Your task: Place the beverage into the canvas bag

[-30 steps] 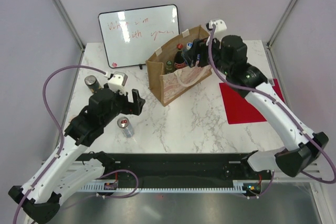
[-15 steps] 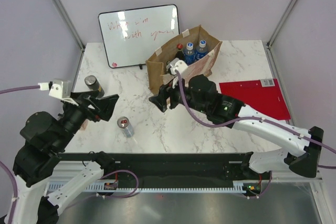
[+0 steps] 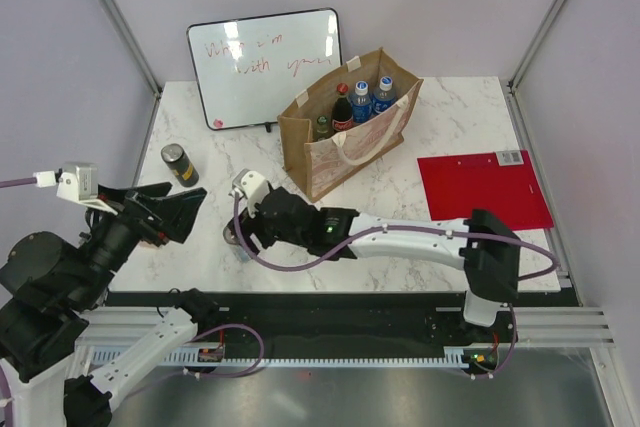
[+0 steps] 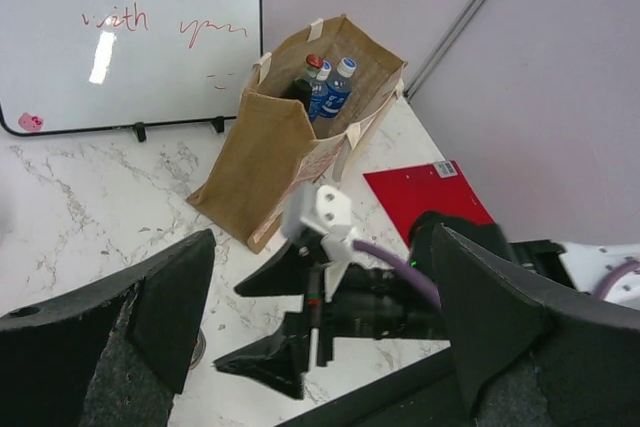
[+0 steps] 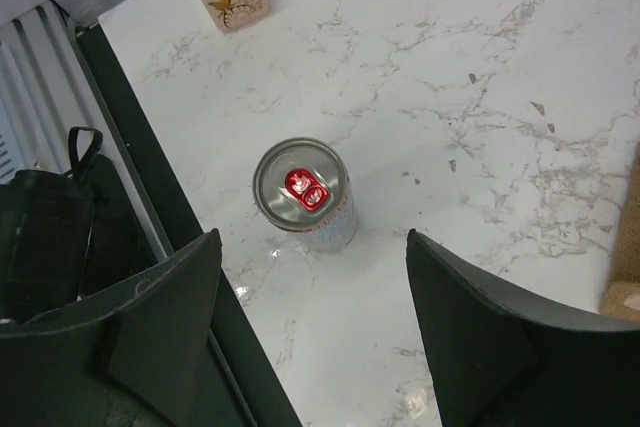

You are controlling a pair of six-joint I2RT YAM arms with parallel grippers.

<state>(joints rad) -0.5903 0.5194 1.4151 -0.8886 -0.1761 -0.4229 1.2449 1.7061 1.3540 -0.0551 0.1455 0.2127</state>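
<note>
The right tool [image 5: 315, 332] hangs wide open and empty above the silver can [image 5: 303, 192]; an off-centre squeeze could tip it. The left tool [image 3: 170, 212], left of the can, gapes empty too.

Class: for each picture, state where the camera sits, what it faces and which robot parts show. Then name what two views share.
Top external: above and behind, looking down on the table; left gripper and right gripper show.
Left wrist: on the left arm, facing the canvas bag; its own fingers show.
Right wrist: straight down on the silver can; its own fingers show.
Shared: top and left wrist both show the whiteboard.
</note>
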